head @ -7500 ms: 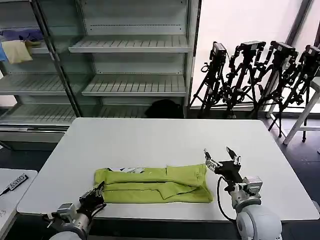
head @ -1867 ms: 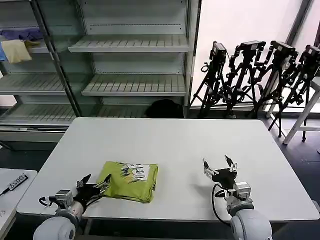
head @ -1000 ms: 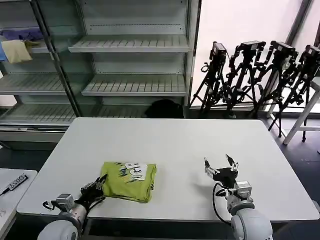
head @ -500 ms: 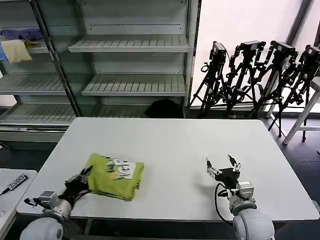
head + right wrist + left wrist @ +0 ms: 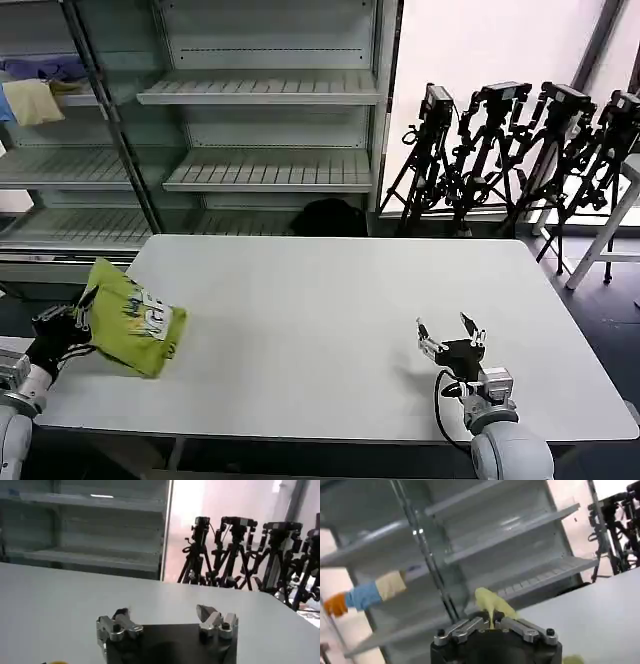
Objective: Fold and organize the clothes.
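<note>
T-shirt (image 5: 132,316), lime yellow-green, folded into a compact bundle, white print facing up. It is held off the table (image 5: 330,330) at the table's left edge, tilted, partly overhanging the side. Left gripper (image 5: 70,325) grips the bundle's outer edge; in the left wrist view its fingers (image 5: 465,628) are pressed together on a fold of the yellow-green fabric (image 5: 492,606), which rises between them.

Right gripper (image 5: 451,340) sits low over the near right part of the table, well apart from the shirt. Fingers spread wide, nothing between them; the right wrist view shows both fingertips (image 5: 207,614) apart above bare tabletop.

Background: metal shelving unit (image 5: 260,130) behind the table, with a pale yellow cloth (image 5: 32,102) and a blue cloth (image 5: 40,68) on an upper left shelf. Row of black tripods (image 5: 520,150) stands at the back right, by the bright wall.
</note>
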You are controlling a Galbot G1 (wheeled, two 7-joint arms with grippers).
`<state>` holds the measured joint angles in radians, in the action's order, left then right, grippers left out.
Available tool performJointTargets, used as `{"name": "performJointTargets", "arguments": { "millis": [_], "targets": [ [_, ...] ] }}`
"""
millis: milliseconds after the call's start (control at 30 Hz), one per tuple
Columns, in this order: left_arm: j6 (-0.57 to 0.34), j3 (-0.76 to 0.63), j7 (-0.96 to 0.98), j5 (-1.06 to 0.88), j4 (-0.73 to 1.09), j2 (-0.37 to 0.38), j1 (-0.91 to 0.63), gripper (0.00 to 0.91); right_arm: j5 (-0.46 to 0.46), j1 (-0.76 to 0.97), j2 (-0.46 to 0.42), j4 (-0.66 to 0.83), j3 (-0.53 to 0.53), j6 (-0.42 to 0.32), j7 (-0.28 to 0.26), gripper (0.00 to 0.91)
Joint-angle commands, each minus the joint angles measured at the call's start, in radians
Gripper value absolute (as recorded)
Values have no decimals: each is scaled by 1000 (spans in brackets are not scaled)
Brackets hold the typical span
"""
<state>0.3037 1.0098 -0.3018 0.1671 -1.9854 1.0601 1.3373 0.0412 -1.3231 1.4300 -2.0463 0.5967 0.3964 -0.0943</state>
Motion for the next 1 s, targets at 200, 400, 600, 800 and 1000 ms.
{"name": "performJointTargets", "arguments": {
  "millis": [200,400,600,800,1000],
  "targets": [
    [5,-530,23,-427,-266,146,53,0,23,-33,-9,39,25,-48,5,907],
    [-15,-812,51,-548,-109,274,-10,0,22,-53,-10,44,38,-59,6,907],
    [34,-859,92,-490,-33,315,-75,0,21,-71,-13,46,43,-60,7,907],
    [87,-866,148,-375,26,330,-136,10,41,-65,-14,8,31,-9,-27,907],
    [133,-880,251,-311,102,371,-205,907,230,-30,2,-85,-4,183,-36,907]
  ]
}}
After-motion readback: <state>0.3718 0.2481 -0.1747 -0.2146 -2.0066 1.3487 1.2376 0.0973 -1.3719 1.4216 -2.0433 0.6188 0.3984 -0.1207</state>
